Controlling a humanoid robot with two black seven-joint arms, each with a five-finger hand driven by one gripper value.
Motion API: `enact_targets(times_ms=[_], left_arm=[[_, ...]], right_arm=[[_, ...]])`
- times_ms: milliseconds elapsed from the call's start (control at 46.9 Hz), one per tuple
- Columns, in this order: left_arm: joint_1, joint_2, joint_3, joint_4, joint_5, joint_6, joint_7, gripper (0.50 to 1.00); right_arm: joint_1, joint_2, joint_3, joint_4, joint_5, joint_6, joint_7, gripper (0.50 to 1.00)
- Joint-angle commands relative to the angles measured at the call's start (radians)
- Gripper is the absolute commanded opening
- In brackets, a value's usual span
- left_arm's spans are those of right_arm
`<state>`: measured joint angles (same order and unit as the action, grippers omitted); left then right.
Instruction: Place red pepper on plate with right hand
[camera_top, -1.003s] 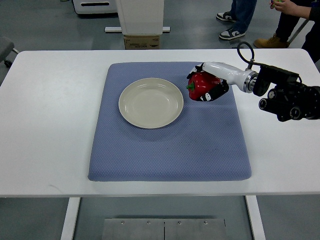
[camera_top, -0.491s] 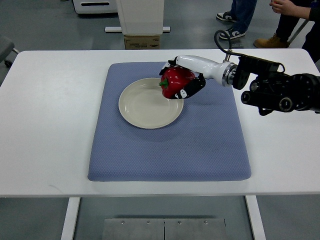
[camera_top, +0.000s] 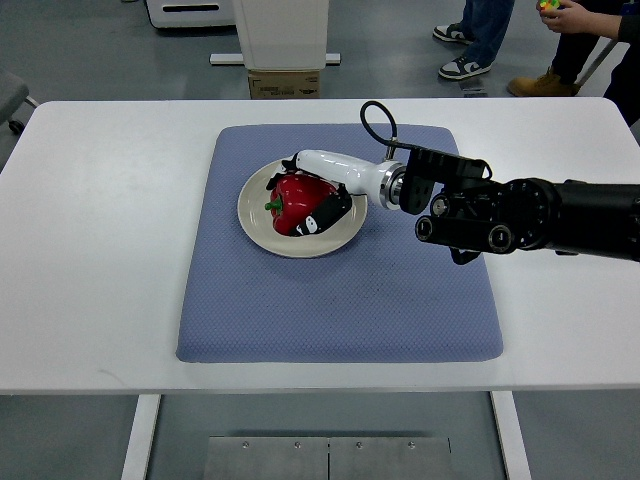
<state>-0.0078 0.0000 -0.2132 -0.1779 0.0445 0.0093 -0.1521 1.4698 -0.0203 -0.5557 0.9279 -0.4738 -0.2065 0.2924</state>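
While right hand (camera_top: 318, 192) clamps red pepper (camera_top: 296, 205) over plate (camera_top: 262, 232), stem pts left, axis left-right.

Readable text: none anywhere in the top view.
Cardboard box (camera_top: 285, 84), on the floor at 12 o'clock beyond the counter (camera_top: 100, 200): dark print on its front face, too small and blurred to read.
Robot hand (camera_top: 318, 196) and its arm: no legible marking.
Plate (camera_top: 262, 225), pad (camera_top: 330, 300): plain, no lettering.
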Motion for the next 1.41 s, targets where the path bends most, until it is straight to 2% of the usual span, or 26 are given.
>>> enact_targets(times_ms=[0,107,128,171,192,213,576,1024,1387], left_arm=[[0.0,0.0,0.0,0.0,0.0,0.0,0.0,1.0],[0.0,0.0,0.0,0.001,0.0,0.0,0.0,1.0],[0.0,0.0,0.0,0.0,0.0,0.0,0.0,1.0],[0.0,0.0,0.0,0.0,0.0,0.001,0.0,1.0],[0.0,0.0,0.0,0.0,0.0,0.0,0.0,1.0],[0.0,0.0,0.0,0.0,0.0,0.0,0.0,1.0],[0.0,0.0,0.0,0.001,0.0,0.0,0.0,1.0],[0.0,0.0,0.0,0.0,0.0,0.0,0.0,1.0],[0.0,0.0,0.0,0.0,0.0,0.0,0.0,1.0]], right_arm=[[-0.009,0.011,0.0,-0.003,0.006,-0.002,-0.004,0.5],[-0.025,0.017,0.008,-0.003,0.006,-0.007,-0.006,0.5],[-0.029,0.017,0.013,-0.004,0.006,-0.007,-0.004,0.535],[-0.04,0.016,0.028,-0.004,0.006,-0.007,-0.004,0.797],[-0.046,0.016,0.036,-0.003,0.006,-0.007,-0.004,0.948],[-0.051,0.016,0.042,-0.003,0.006,-0.007,-0.002,0.999],[-0.06,0.014,0.118,0.002,0.006,-0.007,-0.001,1.0],[-0.285,0.005,0.691,-0.003,0.035,-0.007,-0.001,1.0],[-0.399,-0.009,0.718,0.006,0.037,0.001,0.005,1.0]])
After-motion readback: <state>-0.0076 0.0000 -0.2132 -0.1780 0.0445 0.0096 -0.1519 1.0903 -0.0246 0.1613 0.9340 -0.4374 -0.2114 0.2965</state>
